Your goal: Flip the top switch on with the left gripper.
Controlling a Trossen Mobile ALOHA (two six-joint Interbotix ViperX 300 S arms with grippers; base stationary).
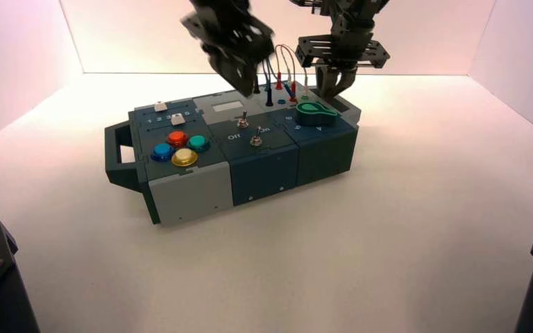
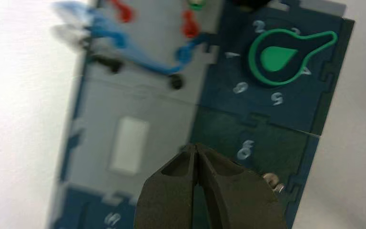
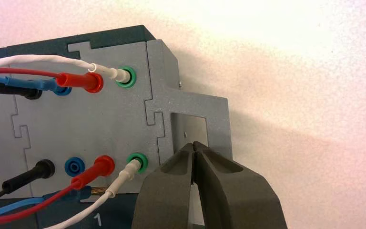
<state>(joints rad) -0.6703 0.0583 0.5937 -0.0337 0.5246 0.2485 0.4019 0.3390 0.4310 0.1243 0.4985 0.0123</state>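
The step in hand looks like the approach: the lever is not yet touched. Going from left to right on the box (image 1: 180, 198), there are first two small white sliders (image 1: 160, 106) and four round glossy buttons (image 1: 180, 146) in orange, teal, blue and yellow, on a dark panel above a matte grey face. Next comes the dark teal middle panel with the top switch (image 1: 244, 121), a thin silver metal lever on a round nut, and just in front of it the second silver toggle (image 1: 256, 140), between the lettering Off and On. The left gripper (image 1: 255, 89) hangs above and behind this panel, near the wire plugs (image 1: 281, 84), well clear of the lever; in the left wrist view its two tapering black fingers (image 2: 171, 191) are pressed together at the tips, holding nothing. Further right is the green knob (image 1: 314, 112), smooth plastic with a pointed drop shape, then the right gripper (image 1: 334, 87) waiting over the back right corner, its fingers also closed on nothing. I think the next move asks the left gripper to come down and forward beside the small lever, on its Off side, then push it gently toward On, without catching the neighbouring toggle.
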